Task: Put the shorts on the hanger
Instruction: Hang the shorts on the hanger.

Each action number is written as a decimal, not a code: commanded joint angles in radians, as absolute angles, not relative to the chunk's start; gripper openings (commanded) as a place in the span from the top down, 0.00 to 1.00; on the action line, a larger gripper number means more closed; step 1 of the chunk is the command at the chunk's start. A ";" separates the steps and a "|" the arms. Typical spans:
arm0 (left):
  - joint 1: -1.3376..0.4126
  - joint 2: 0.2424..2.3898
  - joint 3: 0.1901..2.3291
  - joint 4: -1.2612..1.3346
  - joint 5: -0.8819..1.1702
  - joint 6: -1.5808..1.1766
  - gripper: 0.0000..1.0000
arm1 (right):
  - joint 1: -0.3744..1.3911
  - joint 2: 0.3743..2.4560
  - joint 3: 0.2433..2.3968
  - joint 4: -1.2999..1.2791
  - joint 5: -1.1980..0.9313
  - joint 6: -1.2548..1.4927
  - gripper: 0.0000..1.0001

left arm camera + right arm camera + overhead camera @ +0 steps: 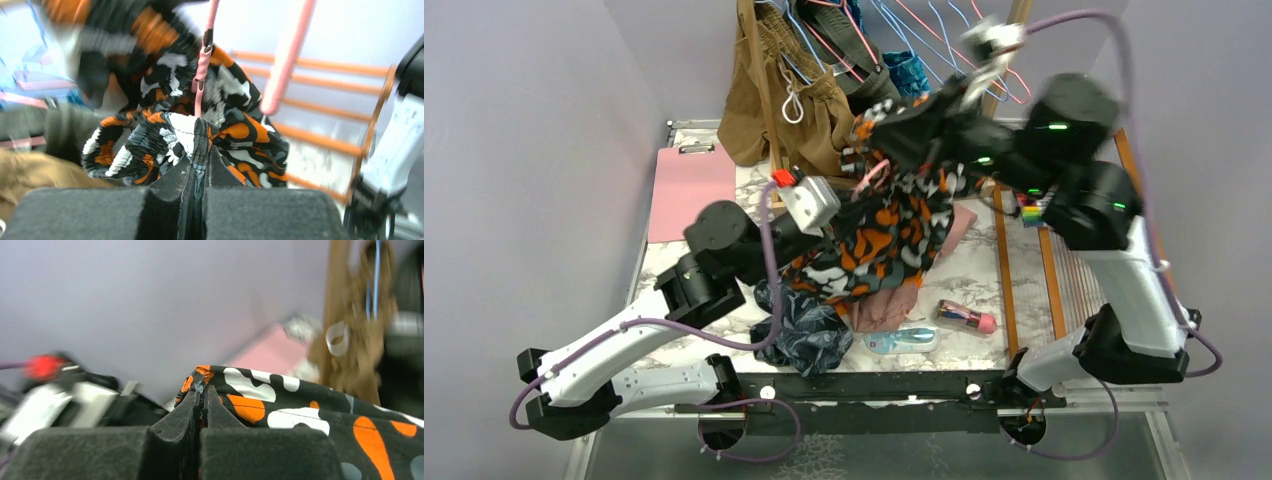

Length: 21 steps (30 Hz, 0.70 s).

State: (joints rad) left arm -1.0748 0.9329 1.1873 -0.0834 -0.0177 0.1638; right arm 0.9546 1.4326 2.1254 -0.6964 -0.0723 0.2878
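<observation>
The shorts (884,235), dark with orange, white and grey blobs, hang lifted above the table between both arms. My left gripper (200,150) is shut on a bunched fold of their elastic waistband, low at the left (842,215). My right gripper (202,390) is shut on an upper edge of the shorts (280,400), high at the back (871,128). The pink wire hanger (202,65) runs down into the gathered fabric just beyond my left fingertips, and a loop of it shows at the shorts' top (871,177). Most of the hanger is hidden by cloth.
Dusty-pink shorts (886,306) and navy leaf-print shorts (804,332) lie under the lifted cloth. A water bottle (902,341) and a pink-capped tube (965,317) lie near the front. A pink clipboard (689,190) sits back left. Brown clothing (796,105) and wire hangers (914,30) hang behind; orange slats (1049,270) stand at the right.
</observation>
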 commanded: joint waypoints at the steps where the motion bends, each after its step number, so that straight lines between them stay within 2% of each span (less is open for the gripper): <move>1: -1.077 0.975 1.381 0.098 0.079 0.143 1.00 | 0.960 1.366 2.346 -0.467 -0.328 0.339 0.99; 3: -1.077 0.966 1.346 0.114 0.071 0.130 1.00 | 0.960 1.341 2.239 -0.458 -0.310 0.332 0.99; 9: -1.077 0.850 1.059 0.170 -0.035 0.087 1.00 | 0.960 1.198 1.666 -0.457 -0.067 0.372 0.99; 11: -1.077 0.834 0.996 0.177 -0.042 0.065 1.00 | 0.960 1.183 1.567 -0.456 -0.064 0.393 0.99; 13: -1.077 0.843 0.994 0.170 -0.041 0.065 1.00 | 0.960 1.190 1.586 -0.464 -0.094 0.388 0.99; 18: -1.077 0.918 1.193 0.115 0.020 0.123 1.00 | 0.960 1.227 1.874 -0.423 -0.273 0.362 0.99; 21: -1.077 0.930 1.242 0.119 0.051 0.125 1.00 | 0.960 1.192 1.882 -0.357 -0.278 0.367 0.99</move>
